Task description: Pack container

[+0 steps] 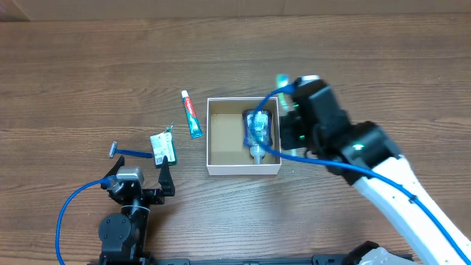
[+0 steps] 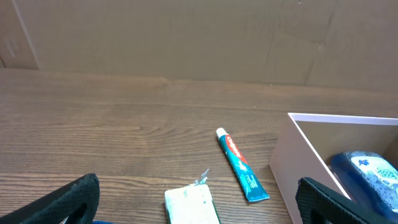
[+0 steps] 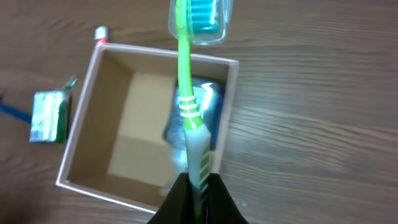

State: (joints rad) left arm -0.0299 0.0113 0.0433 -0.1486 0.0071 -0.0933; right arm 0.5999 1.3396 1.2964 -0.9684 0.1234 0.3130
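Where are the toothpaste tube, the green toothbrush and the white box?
toothpaste tube (image 1: 192,115): overhead view, on the middle of the tube.
green toothbrush (image 3: 183,68): right wrist view, on its thin neck below the capped head.
white box (image 1: 243,168): overhead view, on the white wall nearest the robot.

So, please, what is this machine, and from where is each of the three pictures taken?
It is a robot with two arms at a wooden table. One picture looks down from above; the other two come from a camera on each wrist. The left hand is open and empty. The right hand holds a green toothbrush close to the white box, which already contains a blue bottle. Beside the box lie a toothpaste tube, a green packet and a blue razor.
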